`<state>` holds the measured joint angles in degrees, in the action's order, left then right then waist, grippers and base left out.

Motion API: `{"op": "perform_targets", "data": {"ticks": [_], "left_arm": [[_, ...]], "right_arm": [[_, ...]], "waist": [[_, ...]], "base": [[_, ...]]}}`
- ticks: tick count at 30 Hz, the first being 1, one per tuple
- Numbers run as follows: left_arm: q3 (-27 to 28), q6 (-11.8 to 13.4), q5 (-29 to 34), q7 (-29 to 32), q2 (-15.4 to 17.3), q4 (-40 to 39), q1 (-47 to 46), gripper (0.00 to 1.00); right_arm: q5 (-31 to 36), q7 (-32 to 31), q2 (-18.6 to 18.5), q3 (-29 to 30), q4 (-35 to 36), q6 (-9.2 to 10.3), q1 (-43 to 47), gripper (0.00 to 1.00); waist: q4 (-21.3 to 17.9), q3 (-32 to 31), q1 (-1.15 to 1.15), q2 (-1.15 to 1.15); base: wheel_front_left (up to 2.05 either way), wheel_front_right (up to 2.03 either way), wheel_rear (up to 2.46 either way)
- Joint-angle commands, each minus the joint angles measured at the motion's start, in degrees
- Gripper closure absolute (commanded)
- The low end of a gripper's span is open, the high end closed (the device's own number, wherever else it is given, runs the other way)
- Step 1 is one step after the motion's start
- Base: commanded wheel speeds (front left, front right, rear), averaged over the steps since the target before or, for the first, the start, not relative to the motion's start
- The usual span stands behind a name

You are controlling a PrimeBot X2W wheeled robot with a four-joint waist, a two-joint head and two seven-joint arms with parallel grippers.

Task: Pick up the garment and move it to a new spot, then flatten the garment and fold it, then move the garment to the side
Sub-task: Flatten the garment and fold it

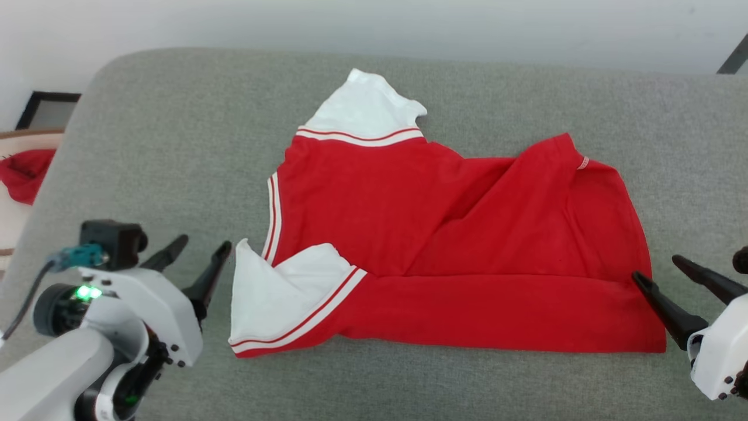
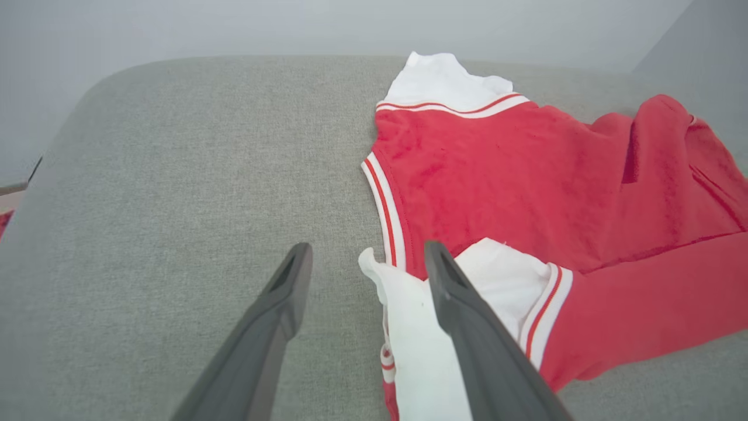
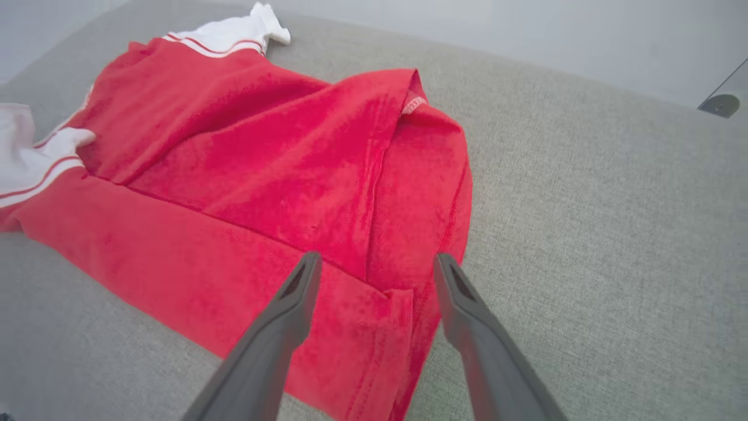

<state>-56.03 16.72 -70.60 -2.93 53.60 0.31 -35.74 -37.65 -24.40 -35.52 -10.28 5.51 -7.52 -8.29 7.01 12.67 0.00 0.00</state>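
Left end effector (image 1: 204,241), fingers spread and empty, points beside the white sleeve (image 1: 266,295) of the garment (image 1: 438,222); right end effector (image 1: 656,266), likewise spread, straddles its opposite red corner.

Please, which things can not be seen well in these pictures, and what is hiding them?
- Garment, its underside: head view, covered by its own folded layers; no lettering can be read.
- Red cloth: head view, cut off by the left edge.
- Dark object: head view, cut off by the top right corner.
- Right gripper: head view, whether a finger touches the garment's corner cannot be told.
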Motion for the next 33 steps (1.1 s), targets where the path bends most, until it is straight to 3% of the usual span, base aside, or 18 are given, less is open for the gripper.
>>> {"op": "perform_targets", "data": {"ticks": [1, 11, 19, 24, 33], "left_arm": [[0.7, 0.9, -0.4, -1.3, 0.8, -1.2, 1.3, 0.0], [2.7, 5.9, -3.8, -4.9, 4.9, -11.5, 7.8, 0.0], [3.6, 8.4, -10.6, -0.8, 7.1, -14.4, 10.7, 0.0], [3.8, 7.7, -17.0, 6.0, 7.2, -11.2, 10.6, 0.0], [3.6, 6.0, -23.2, 16.8, 5.7, -2.9, 7.4, 0.0]], "right_arm": [[1.0, 1.7, 0.7, 0.7, 0.8, 0.06, 1.0, 0.0], [5.9, 11.1, 4.4, 3.7, 4.9, 0.06, 4.2, 0.0], [8.2, 15.1, 8.8, 6.1, 6.7, 0.06, 7.0, 0.0], [8.7, 14.9, 11.6, 6.8, 7.1, 0.06, 7.7, 0.0], [8.7, 14.6, 13.6, 7.1, 7.0, 0.06, 6.9, 0.0]], "waist": [[0.3, -1.0, 0.0, 0.0], [-0.7, -2.5, 0.0, 0.0], [-3.9, -1.3, 0.0, 0.0], [-6.3, -0.3, 0.0, 0.0], [-9.3, 0.7, 0.0, 0.0]], "base": [[0.0, 0.0, 0.0], [0.0, 0.0, 0.0], [0.0, 0.0, 0.0], [0.0, 0.0, 0.0], [0.0, 0.0, 0.0]]}}
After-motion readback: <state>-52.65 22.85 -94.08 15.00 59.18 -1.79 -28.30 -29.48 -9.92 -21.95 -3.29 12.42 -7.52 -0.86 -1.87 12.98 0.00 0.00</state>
